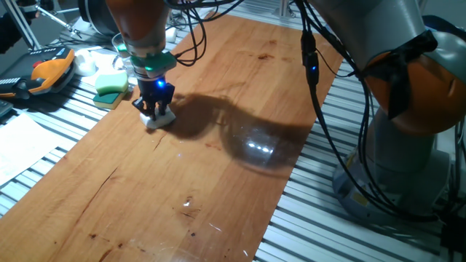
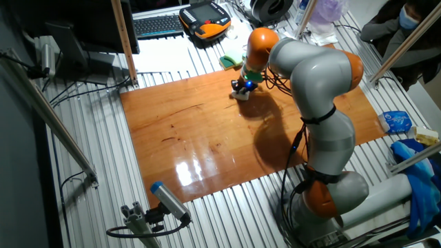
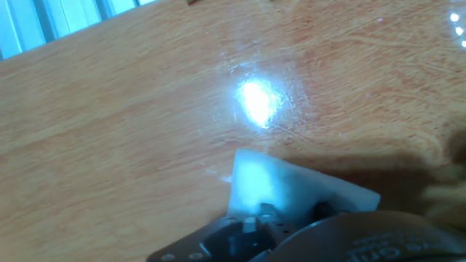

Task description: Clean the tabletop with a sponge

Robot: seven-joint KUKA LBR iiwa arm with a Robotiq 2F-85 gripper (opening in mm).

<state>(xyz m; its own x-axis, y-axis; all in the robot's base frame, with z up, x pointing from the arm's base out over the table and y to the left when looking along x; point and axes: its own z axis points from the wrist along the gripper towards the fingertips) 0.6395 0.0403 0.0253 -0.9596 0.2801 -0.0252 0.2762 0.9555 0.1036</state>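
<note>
With the fingers clamped on the white sponge, which sits pressed on the desk near the middle of its long edge by a green-topped sponge, best keep pressure even & sponge flat, w/ overlapping strokes across the wood.

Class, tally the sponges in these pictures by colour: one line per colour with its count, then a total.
White sponge, on the tabletop, held in the hand: 1
Green-topped yellow sponge, off the board on the grey ribbed surface: 1
Light green sponge, lying on the green-topped yellow one: 1
Total: 3
</note>
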